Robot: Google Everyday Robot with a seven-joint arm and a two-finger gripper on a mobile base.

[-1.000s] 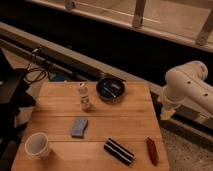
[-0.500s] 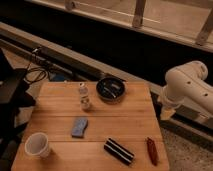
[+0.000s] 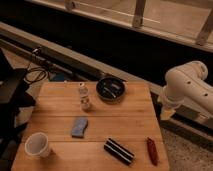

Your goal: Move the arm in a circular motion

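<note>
The arm is a glossy white tube with a bulbous joint. It stands at the right of the camera view, beside the right edge of the wooden table. One segment bends down to a pale end near the table's right edge, and another runs off the right side of the frame. The gripper shows at the pale end; it is partly open, above the height of the table.
On the table are a black bowl with utensils, a small white bottle, a blue sponge, a white cup, a black striped object and a red object. Dark equipment and cables stand at the left.
</note>
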